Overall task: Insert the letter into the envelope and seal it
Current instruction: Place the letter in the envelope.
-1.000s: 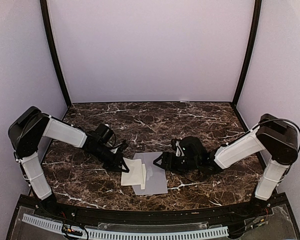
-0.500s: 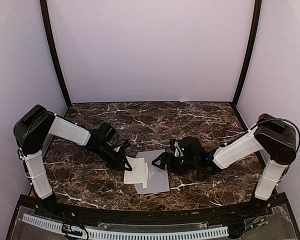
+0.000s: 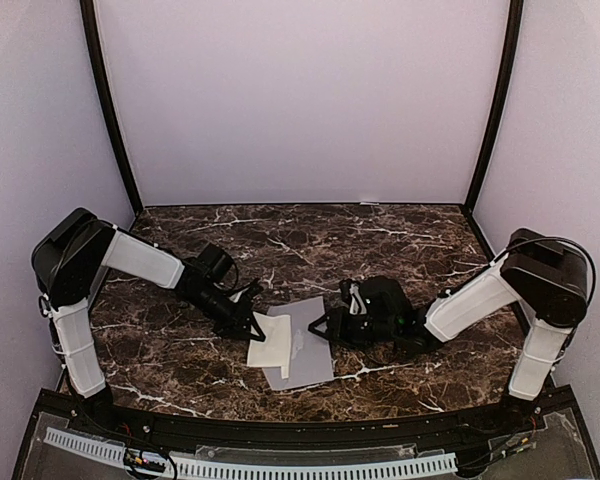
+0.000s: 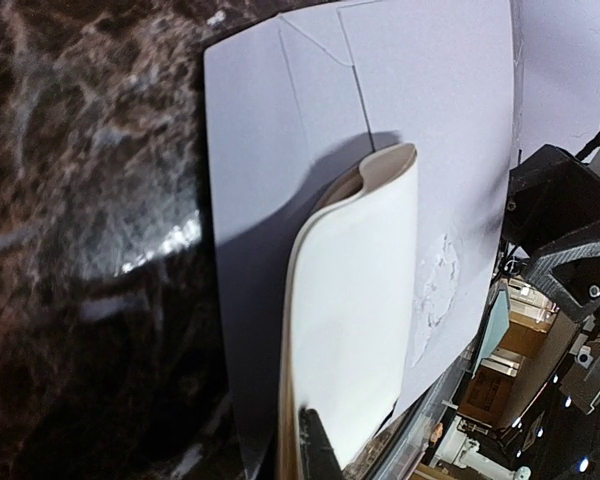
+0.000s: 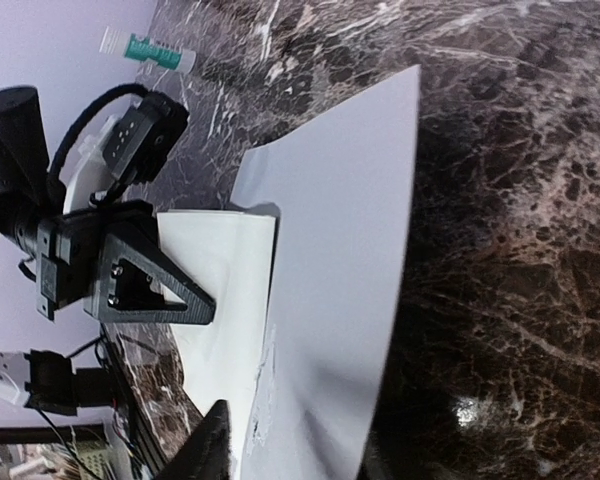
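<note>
Since the left fingers [image 4: 315, 445] are pinched fully shut on one end of the letter [image 4: 355, 320], the step in hand looks like insertion: getting the folded cream sheet into the envelope [image 4: 280, 150]. The sheet bows up from that pinch and hangs over the envelope's left half, its free end raised enough to throw a shadow on the grey paper below. Seen from the right wrist, it lies on top of the envelope, not inside it, and no opened pocket shows.

Across from it, the right fingers [image 3: 320, 324] sit at the envelope's right edge, partly open. Whether they grip that edge or merely stand over it I cannot tell. The envelope lies on the marble surface [image 3: 180, 360] with its right side bowed up, midway between the two arms and slightly skewed.

Next, I judge, the pocket has to be opened, or the envelope pinned from the right, so that the letter's leading edge slides into the mouth rather than skating over the top. Sealing has not yet begun.
</note>
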{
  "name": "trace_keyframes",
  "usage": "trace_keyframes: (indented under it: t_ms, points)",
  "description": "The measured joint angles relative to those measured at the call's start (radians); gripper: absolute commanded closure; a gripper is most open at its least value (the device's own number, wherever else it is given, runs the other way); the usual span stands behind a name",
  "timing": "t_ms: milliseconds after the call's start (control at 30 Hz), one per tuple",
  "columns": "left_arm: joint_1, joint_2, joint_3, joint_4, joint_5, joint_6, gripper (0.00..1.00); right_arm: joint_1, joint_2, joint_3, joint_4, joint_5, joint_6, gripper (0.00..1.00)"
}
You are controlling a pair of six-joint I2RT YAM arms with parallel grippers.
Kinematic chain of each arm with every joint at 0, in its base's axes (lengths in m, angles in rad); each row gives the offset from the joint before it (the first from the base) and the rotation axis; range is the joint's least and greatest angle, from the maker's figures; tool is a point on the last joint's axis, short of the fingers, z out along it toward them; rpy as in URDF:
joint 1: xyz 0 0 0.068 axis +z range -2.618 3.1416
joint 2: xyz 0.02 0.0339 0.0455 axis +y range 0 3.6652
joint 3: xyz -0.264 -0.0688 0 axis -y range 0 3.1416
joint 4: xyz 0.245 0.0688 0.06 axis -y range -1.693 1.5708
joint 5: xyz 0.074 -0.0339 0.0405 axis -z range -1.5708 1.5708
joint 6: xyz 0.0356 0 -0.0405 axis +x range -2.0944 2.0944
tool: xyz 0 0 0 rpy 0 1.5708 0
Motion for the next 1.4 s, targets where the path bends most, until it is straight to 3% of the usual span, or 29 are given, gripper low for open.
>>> trace_keyframes:
  t_ms: [267,600,967,1400]
  points:
    - [0.000,0.003,0.000,0.002,0.007,0.000,1.00,0.000,0.000,-0.029,0.080,-0.019,0.036,1.00]
    - [0.000,0.000,-0.008,0.005,0.009,-0.012,1.00,0.000,0.000,-0.036,0.088,-0.018,0.058,1.00]
    - [0.000,-0.070,-0.143,0.111,0.038,-0.132,1.00,0.000,0.000,-0.039,0.087,-0.019,0.058,1.00]
    - [0.000,-0.049,-0.119,0.124,0.064,-0.163,1.00,0.000,0.000,-0.038,0.085,-0.023,0.034,1.00]
